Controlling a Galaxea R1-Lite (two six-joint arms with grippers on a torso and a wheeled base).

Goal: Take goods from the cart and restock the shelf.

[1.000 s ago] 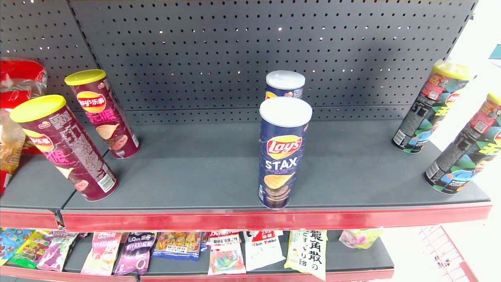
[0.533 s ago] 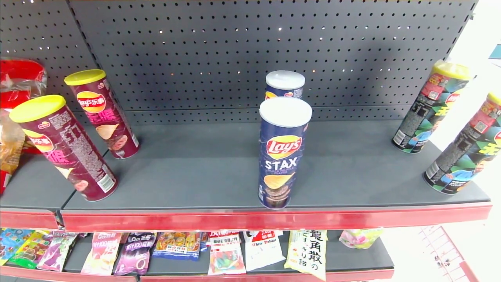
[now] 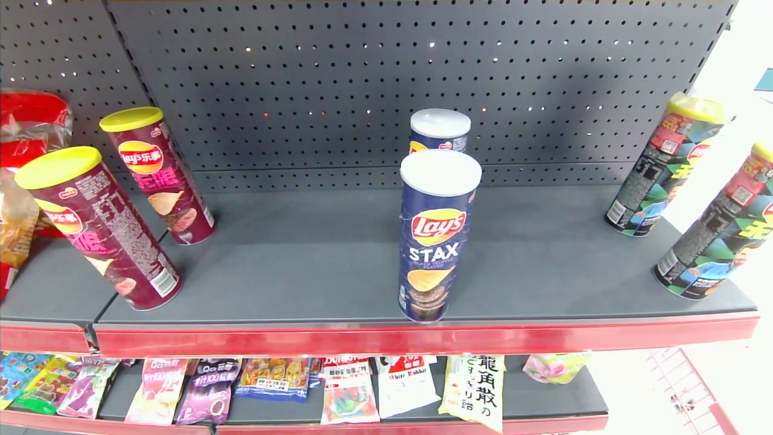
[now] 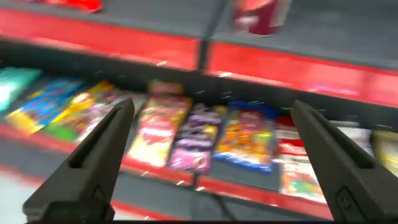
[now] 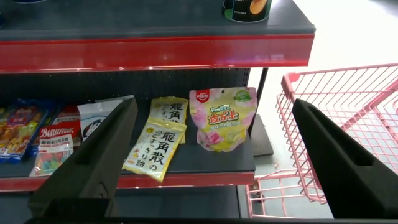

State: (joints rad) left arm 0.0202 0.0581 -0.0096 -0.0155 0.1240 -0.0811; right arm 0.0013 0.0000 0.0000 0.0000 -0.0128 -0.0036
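Head view: two navy chip cans (image 3: 438, 235) stand upright, one behind the other, on the grey shelf (image 3: 302, 266), with maroon cans (image 3: 102, 229) and black-green cans (image 3: 658, 169) to either side.

Left wrist view: the left pincer (image 4: 211, 109), spread, faces snack bags (image 4: 193, 134) on the lower shelf (image 4: 261, 186).

Right wrist view: the right pincer (image 5: 214, 106), spread, frames a pale green pouch (image 5: 222, 118); the pink cart (image 5: 348, 124) stands just beside that shelf.

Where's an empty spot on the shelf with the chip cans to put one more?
Two bare patches on the dark shelf: one between the maroon cans and the blue cans, one between the blue cans and the black-and-green cans. The lower shelf is crowded with snack bags.
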